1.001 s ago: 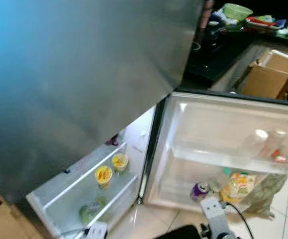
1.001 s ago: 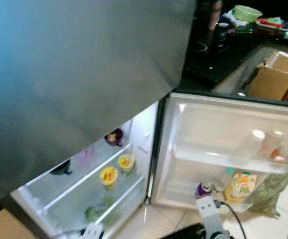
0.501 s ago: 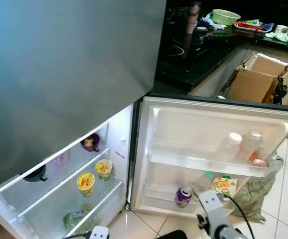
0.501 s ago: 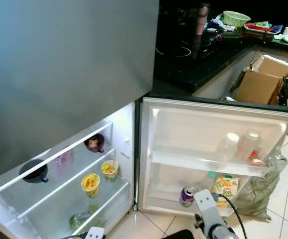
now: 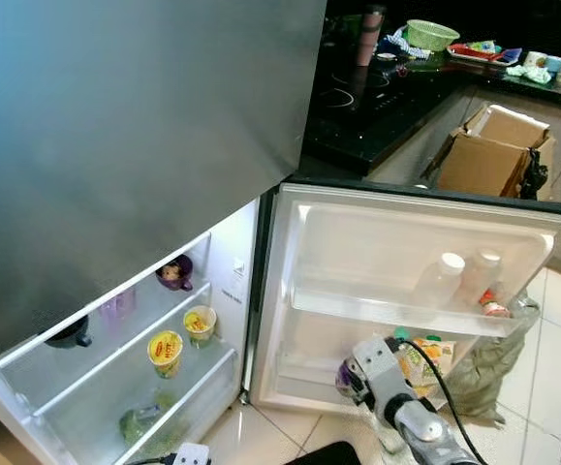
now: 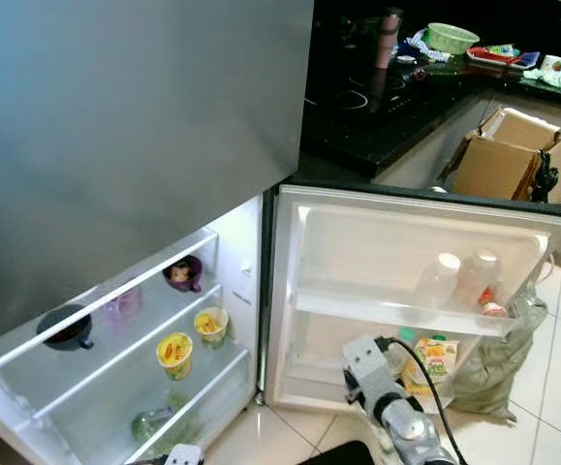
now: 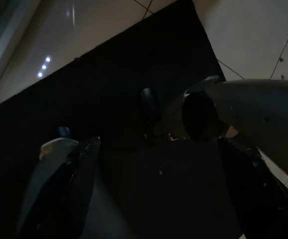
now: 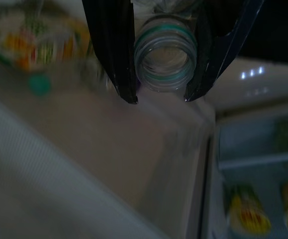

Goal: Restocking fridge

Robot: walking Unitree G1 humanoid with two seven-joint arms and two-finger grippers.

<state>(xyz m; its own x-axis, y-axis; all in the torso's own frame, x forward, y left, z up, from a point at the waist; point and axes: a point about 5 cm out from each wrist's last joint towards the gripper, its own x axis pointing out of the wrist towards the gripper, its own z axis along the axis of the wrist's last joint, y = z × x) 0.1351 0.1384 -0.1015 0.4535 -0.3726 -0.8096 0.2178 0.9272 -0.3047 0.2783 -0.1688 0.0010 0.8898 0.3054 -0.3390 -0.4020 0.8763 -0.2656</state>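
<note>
Silver-grey metal right arm (image 5: 411,417): boxy pale wrist block, rounded joint housing with circular cap, black cable looping over top. Right gripper (image 8: 161,97): two long glossy black fingers (image 8: 115,50) with tapered tips. White plastic left arm end (image 5: 192,453), small dark markings. Black body edge (image 5: 324,453), low centre.

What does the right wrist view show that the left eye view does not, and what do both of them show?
Right wrist view alone: the right hand shut on a clear bottle, whose capless, green-ringed mouth sits between the two black fingers.

Left eye view alone: the grey upper fridge door, two white-capped bottles on the upper door shelf, a purple cup, the black counter with a green basket, and cardboard boxes.

Both: the yellow cups on the fridge shelf and the juice carton in the open door.
</note>
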